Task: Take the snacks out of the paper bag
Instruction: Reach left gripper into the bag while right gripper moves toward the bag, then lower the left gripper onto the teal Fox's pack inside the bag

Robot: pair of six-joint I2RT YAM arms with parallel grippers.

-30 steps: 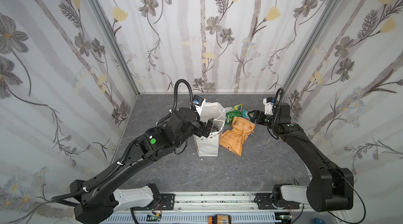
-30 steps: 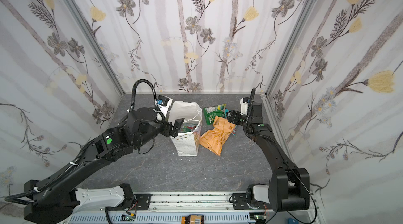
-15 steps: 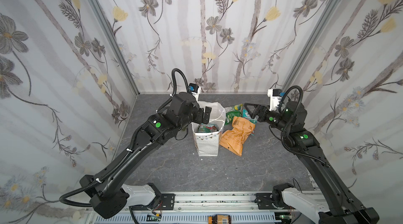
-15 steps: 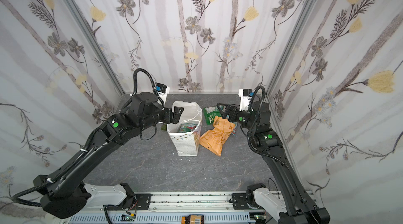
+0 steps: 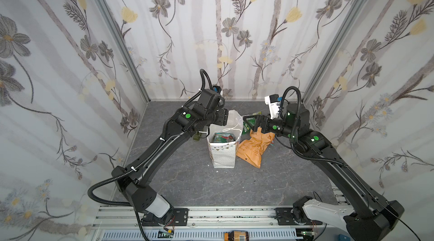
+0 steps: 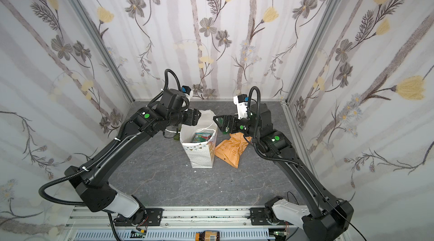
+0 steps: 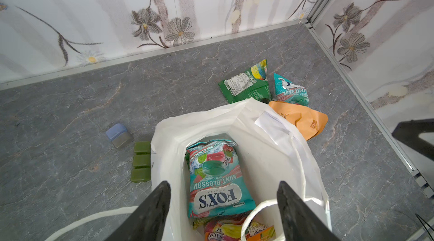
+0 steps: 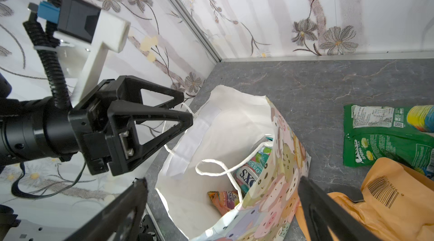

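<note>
At centre in both top views, the paper bag (image 5: 223,155) is standing upright, holding two: FOX'S packet (image 7: 217,181) and fruit-print packet (image 7: 223,228). Left gripper (image 7: 223,182) over its mouth and right gripper (image 8: 222,180) beside it are hovering, jaws apart, empty. Snagging the cord handle (image 8: 212,174) risks toppling it. Three are lying outside, rightward: green packet (image 7: 246,82), teal packet (image 7: 291,90), orange pouch (image 7: 303,120).

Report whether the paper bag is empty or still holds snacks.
Not empty. In the left wrist view a teal FOX'S packet lies inside the paper bag, with a colourful packet partly beneath it.
</note>
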